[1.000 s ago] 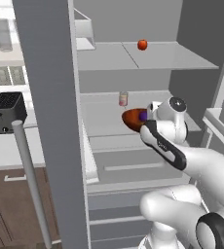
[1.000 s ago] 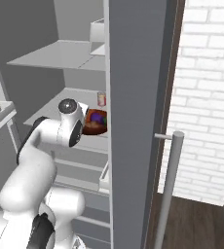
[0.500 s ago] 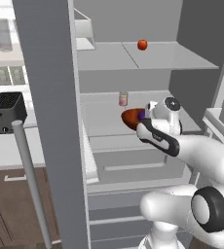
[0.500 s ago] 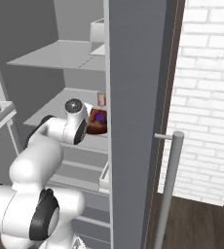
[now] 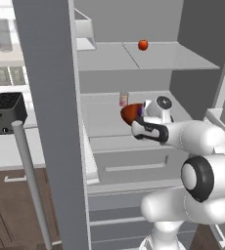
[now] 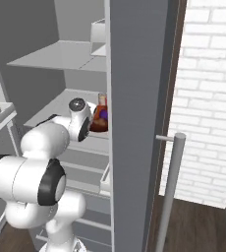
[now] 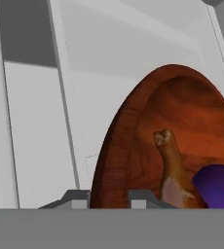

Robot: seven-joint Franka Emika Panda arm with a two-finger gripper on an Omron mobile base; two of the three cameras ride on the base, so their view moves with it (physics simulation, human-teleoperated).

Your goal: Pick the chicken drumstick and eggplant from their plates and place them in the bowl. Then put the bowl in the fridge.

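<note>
In the hand view the gripper (image 7: 109, 198) pinches the rim of the bowl (image 7: 148, 126); the drumstick (image 7: 171, 170) lies at 3 o'clock inside, the eggplant (image 7: 218, 187) at 4 o'clock. The bowl sits over the fridge (image 5: 134, 58) middle shelf.

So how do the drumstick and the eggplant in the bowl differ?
The drumstick is golden-brown and lumpy, stretched along the bowl's inside; the eggplant is glossy dark purple and smooth, cut off at the hand view's edge. Both lie inside the bowl, side by side.
</note>
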